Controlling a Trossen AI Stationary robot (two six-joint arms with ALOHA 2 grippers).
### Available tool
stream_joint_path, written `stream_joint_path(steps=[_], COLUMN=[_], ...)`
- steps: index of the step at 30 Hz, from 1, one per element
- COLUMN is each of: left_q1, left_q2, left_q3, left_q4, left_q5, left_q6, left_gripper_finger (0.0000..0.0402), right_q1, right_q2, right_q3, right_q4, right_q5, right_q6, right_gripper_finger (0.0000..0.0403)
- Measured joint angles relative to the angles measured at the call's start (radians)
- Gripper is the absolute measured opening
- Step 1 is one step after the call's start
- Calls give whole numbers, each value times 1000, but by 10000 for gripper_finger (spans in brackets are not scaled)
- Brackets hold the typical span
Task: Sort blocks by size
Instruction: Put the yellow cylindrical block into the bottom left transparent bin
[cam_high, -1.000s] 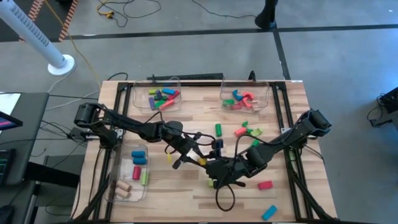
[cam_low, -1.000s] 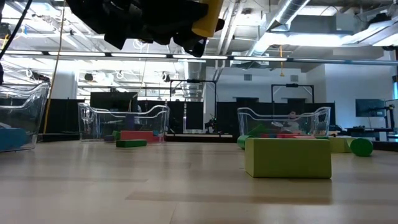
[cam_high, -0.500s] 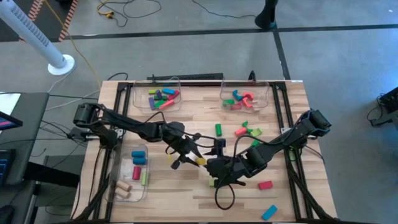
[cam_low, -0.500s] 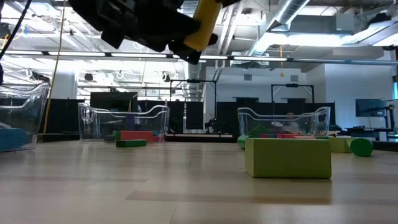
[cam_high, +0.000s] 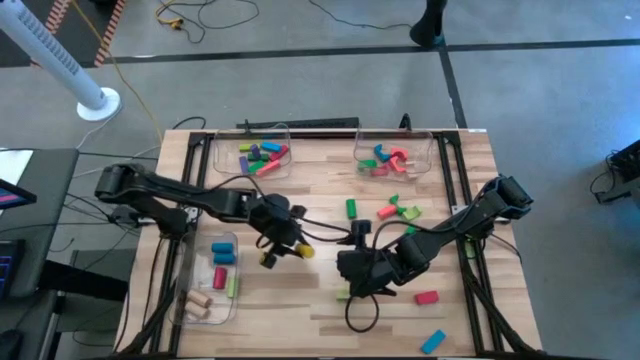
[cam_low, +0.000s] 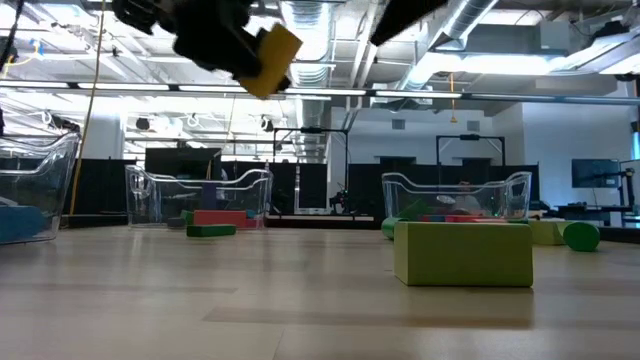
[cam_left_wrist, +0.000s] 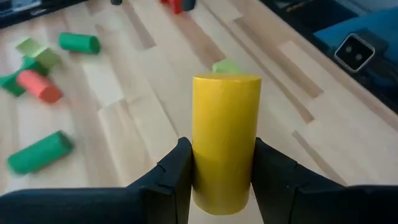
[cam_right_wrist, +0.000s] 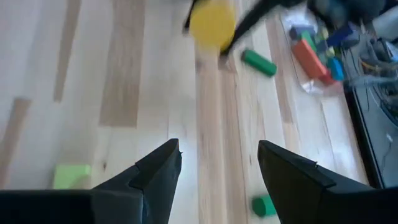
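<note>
My left gripper (cam_high: 290, 250) is shut on a yellow cylinder (cam_left_wrist: 225, 137) above the middle of the table; the low view shows the cylinder (cam_low: 268, 60) high above the board. Just to its right my right gripper (cam_high: 347, 268) stands open with nothing between its fingers (cam_right_wrist: 217, 171). Below the right gripper a light green cube (cam_high: 343, 293) rests flat on the wood. Other blocks lie loose toward the right: a green cylinder (cam_high: 352, 208), red and green pieces (cam_high: 398, 210), a red block (cam_high: 426, 297) and a blue one (cam_high: 432, 341). My left gripper pinches the yellow cylinder's round side (cam_left_wrist: 200, 171) between its two fingers, near one end. The fingers slant downward from the table's left and lie along the cylinder, whose free end (cam_left_wrist: 227, 81) sticks out past them. The cylinder is lifted clear of the table.
Two clear bins with blocks stand at the far edge (cam_high: 262, 152) (cam_high: 392, 155), and a third (cam_high: 215, 275) lies along the left side. Bare wood lies between the left bin and the grippers, and along the near edge.
My left gripper has drawn back toward the table's left with the yellow cylinder, tipping it nearer to level. The cylinder, which stood right at my right gripper a second ago, now hangs clear of it. The right arm has hardly moved.
</note>
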Motion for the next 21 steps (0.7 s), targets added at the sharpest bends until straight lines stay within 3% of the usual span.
stream_joint_path(steps=[6, 13, 21], left_q1=[-62, -171, -289], left_q2=[-164, -345, -444], left_q3=[1, 0, 0], left_q4=[-202, -469, -731], left_q5=[-136, -274, -319], left_q6=[-71, -283, -581], left_gripper_finger=[123, 123, 123], right_q1=[0, -1, -1], right_q2=[0, 0, 0], right_q3=[0, -15, -16], right_q4=[-65, -107, -140], right_q5=[17, 17, 17], right_q6=[24, 51, 83], right_gripper_finger=[250, 250, 250])
